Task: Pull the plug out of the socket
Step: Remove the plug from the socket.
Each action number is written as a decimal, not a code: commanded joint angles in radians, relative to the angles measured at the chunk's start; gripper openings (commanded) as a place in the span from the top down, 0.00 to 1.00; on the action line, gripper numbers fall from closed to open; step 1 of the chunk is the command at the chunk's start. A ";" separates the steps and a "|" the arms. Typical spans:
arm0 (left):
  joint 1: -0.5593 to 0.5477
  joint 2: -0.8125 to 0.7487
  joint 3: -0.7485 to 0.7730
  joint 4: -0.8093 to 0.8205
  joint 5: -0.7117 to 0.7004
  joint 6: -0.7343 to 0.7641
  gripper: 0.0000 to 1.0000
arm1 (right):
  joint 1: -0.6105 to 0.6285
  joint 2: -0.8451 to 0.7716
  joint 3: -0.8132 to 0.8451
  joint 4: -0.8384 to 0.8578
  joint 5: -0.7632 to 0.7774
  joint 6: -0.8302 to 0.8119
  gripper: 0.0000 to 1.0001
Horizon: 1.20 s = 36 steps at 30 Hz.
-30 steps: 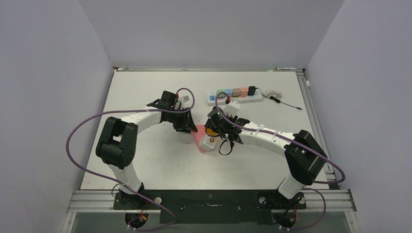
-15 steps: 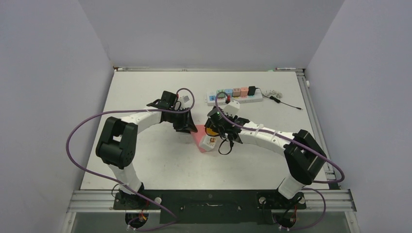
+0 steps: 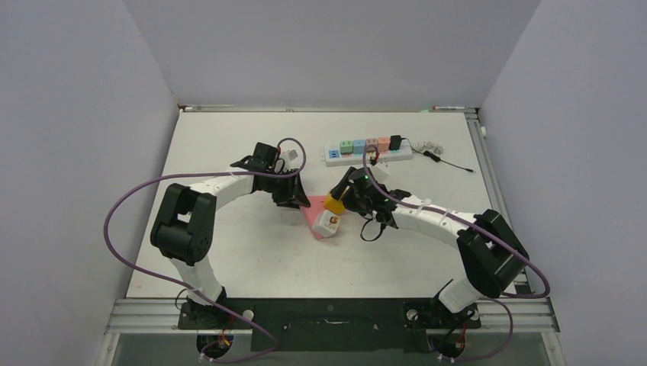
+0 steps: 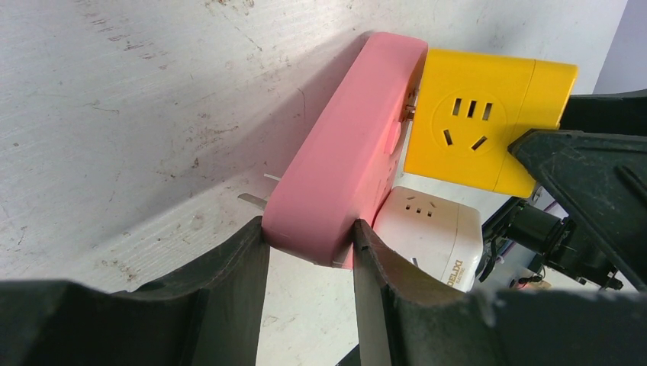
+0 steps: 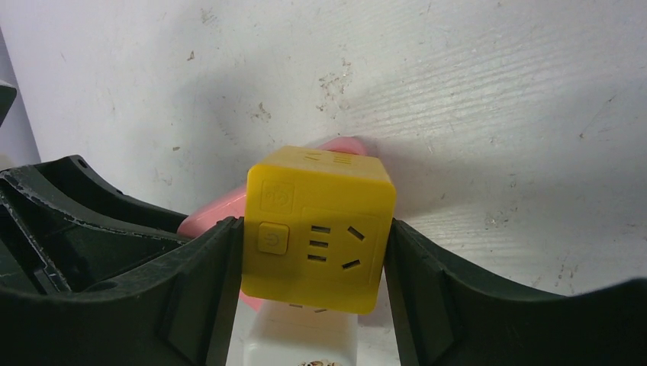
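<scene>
Desk [image 3: 229,252] first, and the action sits in its middle, with both arms meeting there. Along the far edge lies a white power strip [image 3: 368,151] carrying a row of coloured cubes and a black adapter, well apart from your work.

Now the pink socket block [image 4: 343,175]: your left gripper [image 4: 309,229] has it pinched across its narrow width at one end. From its face toward the right edge two cubes stick out side by side.

The yellow cube plug [image 5: 320,229] is your target, and your right gripper [image 5: 313,244] is clamped on its two opposite sides, fingers flush. The white cube plug [image 4: 427,229] sits just beside it, untouched.

Look at the seam: metal pins [image 4: 412,110] show between yellow and pink, so I'd judge it partly unseated. Pull straight off that face, toward the far-right corner, along the pins.
</scene>
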 commanded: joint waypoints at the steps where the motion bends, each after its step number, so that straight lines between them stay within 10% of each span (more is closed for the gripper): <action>1: 0.010 0.007 0.008 -0.029 -0.125 0.064 1.00 | -0.045 -0.019 -0.068 -0.019 0.008 0.004 0.95; 36: 0.003 0.000 0.011 -0.035 -0.151 0.070 1.00 | 0.152 0.053 0.144 -0.200 0.324 -0.024 0.95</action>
